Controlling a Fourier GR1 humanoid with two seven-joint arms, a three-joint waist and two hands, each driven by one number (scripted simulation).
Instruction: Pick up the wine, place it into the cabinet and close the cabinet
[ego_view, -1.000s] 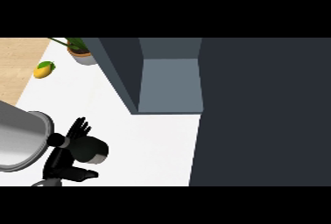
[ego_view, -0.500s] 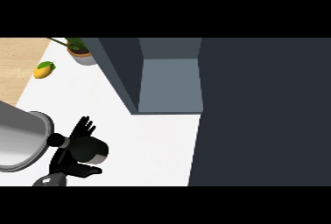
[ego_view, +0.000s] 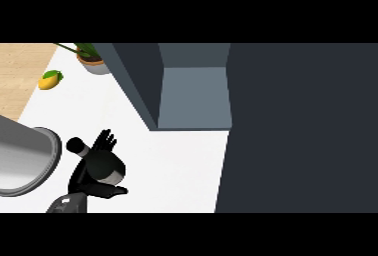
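The left hand (ego_view: 102, 167) was low on the left side of the white counter (ego_view: 177, 165). Its fingers (ego_view: 105, 139) stuck up straight and spread out. Its thumb (ego_view: 109, 190) poked out to the right. The dark wine bottle (ego_view: 76, 145) stood in front of the palm, between the thumb and fingers, and hid part of the hand. The round black top showed, just left of the fingers. A grey band showed at the bottle's neck. I could see a pale strip of its label, but no words on it. I could not tell if the hand really had hold of the bottle.

The cabinet (ego_view: 193, 97) stood open at the back, well apart from the bottle. A big dark panel (ego_view: 299, 130) filled the right side. A big grey pot (ego_view: 26, 160) sat at the left edge, near the hand. Far back there was a yellow fruit (ego_view: 49, 80) and a plant in a pot (ego_view: 92, 61).
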